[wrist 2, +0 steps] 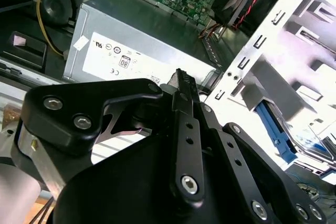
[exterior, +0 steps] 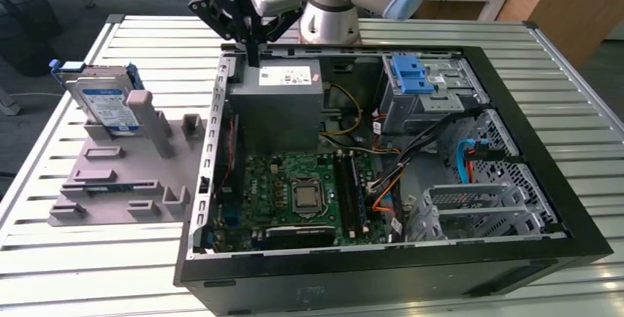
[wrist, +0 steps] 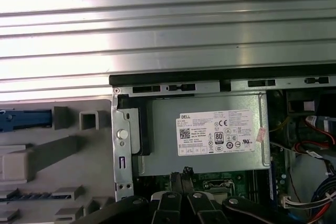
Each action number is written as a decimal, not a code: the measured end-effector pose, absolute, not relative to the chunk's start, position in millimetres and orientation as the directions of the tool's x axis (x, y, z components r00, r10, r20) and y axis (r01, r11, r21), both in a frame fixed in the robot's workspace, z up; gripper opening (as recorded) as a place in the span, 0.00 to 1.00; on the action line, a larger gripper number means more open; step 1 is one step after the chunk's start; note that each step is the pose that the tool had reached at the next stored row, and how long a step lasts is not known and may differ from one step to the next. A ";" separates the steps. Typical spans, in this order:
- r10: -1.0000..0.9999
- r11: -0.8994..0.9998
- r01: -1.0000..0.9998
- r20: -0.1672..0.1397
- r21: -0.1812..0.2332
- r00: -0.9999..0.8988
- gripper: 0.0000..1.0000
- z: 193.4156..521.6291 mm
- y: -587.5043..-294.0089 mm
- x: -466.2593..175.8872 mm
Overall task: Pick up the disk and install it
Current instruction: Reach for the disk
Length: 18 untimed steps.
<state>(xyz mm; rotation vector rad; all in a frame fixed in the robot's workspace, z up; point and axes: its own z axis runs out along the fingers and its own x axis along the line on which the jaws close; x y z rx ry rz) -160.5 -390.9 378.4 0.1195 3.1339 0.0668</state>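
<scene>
The disk (exterior: 105, 104) stands on edge in the grey fixture (exterior: 117, 185), near the counter (exterior: 58, 258) edge at the exterior view's left, not yet picked up. The hand (exterior: 253, 55), fingers pressed together and empty, hangs above the power supply (exterior: 278, 101) inside the open computer case (exterior: 546, 207). Judged: both pick-up and installation remain.

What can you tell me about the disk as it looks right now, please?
The disk is a flat silver hard drive with a blue-and-white label and a blue plastic carrier along its edges. It stands upright on edge in the grey fixture, at the exterior view's left of the computer case. The end effector hangs apart from it, over that case.
</scene>
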 end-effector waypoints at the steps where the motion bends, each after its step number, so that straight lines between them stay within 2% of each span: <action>1: 0.076 0.996 0.076 -0.003 0.043 -0.997 0.11 378.3 -390.7 -160.9; 18: 0.076 0.996 0.076 -0.003 0.043 -0.997 0.11 377.3 -388.4 -168.1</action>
